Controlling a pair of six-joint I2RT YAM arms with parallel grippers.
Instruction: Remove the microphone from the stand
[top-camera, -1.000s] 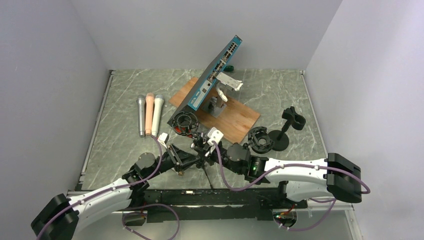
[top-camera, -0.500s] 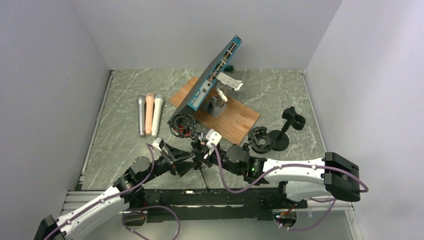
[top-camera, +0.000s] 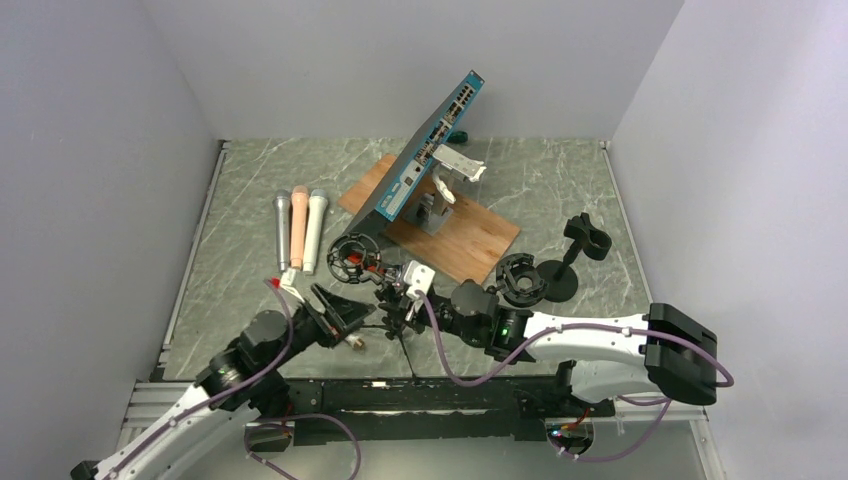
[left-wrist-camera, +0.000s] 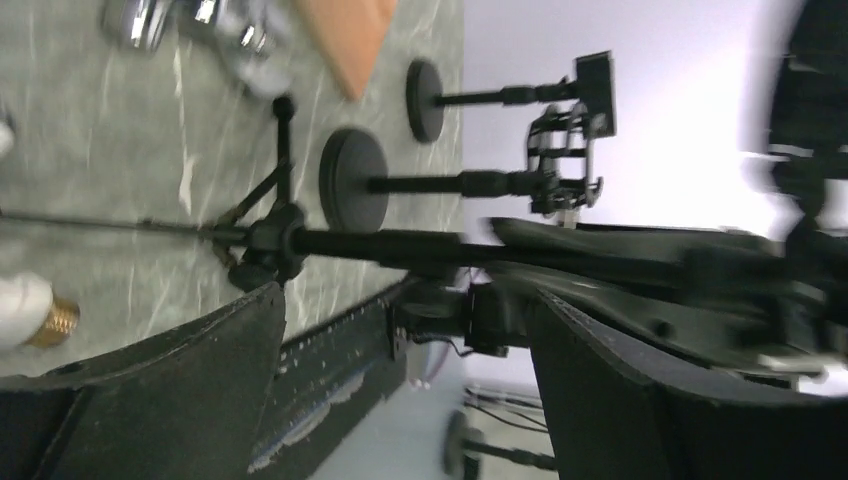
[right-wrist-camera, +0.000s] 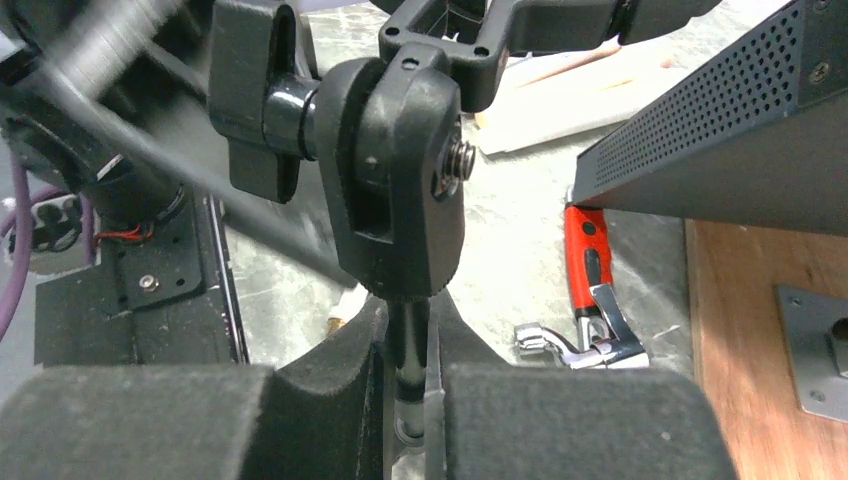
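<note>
- Black and white, my left arm has drawn back toward the lower left of the overhead frame in the last second. The left claw (left-wrist-camera: 405, 330) now has its jaws wide apart, and the pole of the stand (left-wrist-camera: 272, 245) crosses the gap without touching either finger.
- The shock mount (top-camera: 350, 258) at the stand's head has swung a little left and down in that frame. My right claw (right-wrist-camera: 408, 375) stays clamped on the thin rod just under the swivel joint.
- I read this as the pull being over, with the left side backing out and the right only steadying.
- A white barrel with a brass end (left-wrist-camera: 25, 305) lies on the tabletop (top-camera: 250, 200) at the lower left of the left wrist view, just beside one finger. I judge this to be a tap-like fitting, not the microphone, though I cannot be sure.
- Inside the shock mount I see only red, and no body that I can make out.
- There is no bin or tray here, only holders. The second shock mount (top-camera: 520, 280), right of centre, looks empty, and so does the clip stand (top-camera: 585, 238) beyond it.
- Three microphones (top-camera: 300, 230) lie side by side at the upper left.
</note>
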